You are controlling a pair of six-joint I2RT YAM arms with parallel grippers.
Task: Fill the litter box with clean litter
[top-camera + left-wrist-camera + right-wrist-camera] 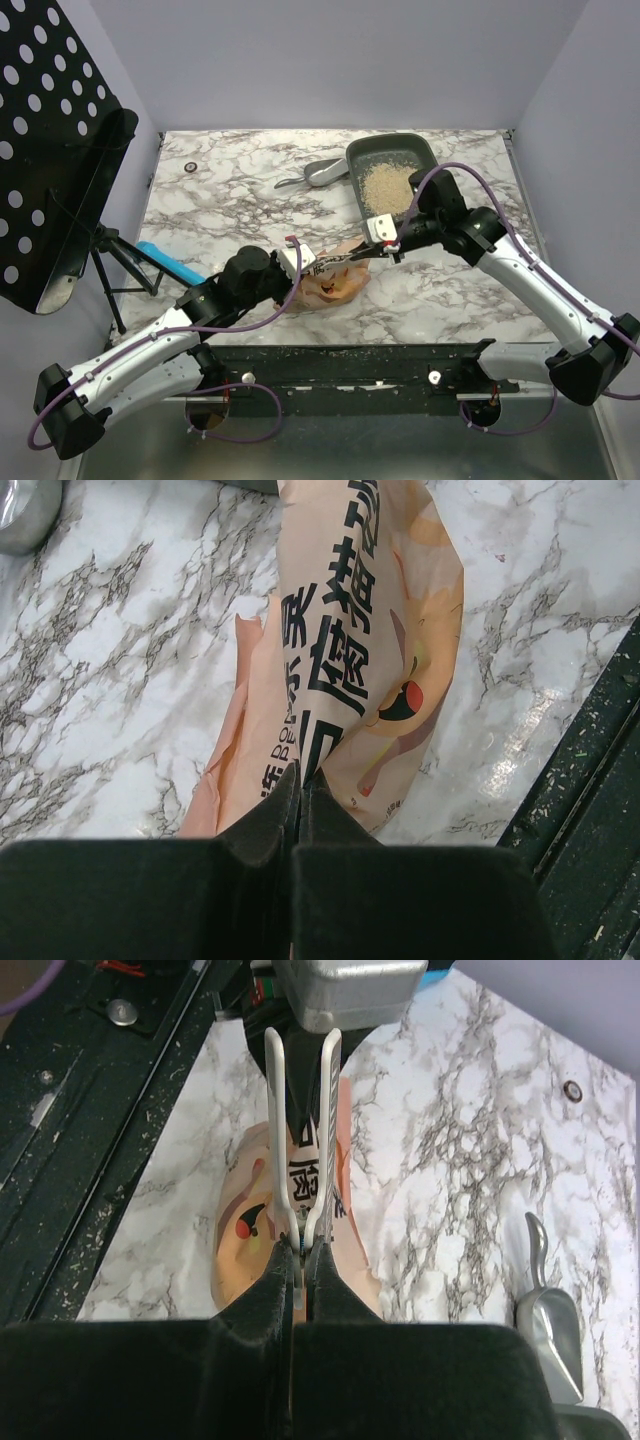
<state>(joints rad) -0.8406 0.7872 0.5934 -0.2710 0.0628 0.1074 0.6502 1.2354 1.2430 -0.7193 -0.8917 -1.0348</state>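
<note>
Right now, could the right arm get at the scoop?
Probably not yet: the right gripper is shut on the bag. The scoop lies unblocked beside the litter box.

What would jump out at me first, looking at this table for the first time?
Two robot arms meet mid-table, the left gripper and right gripper both pinched shut on a crumpled orange-tan bag. Beyond them, at the far right, the dark grey litter box holds a pale heap of litter, a grey scoop lying just left of it.
</note>
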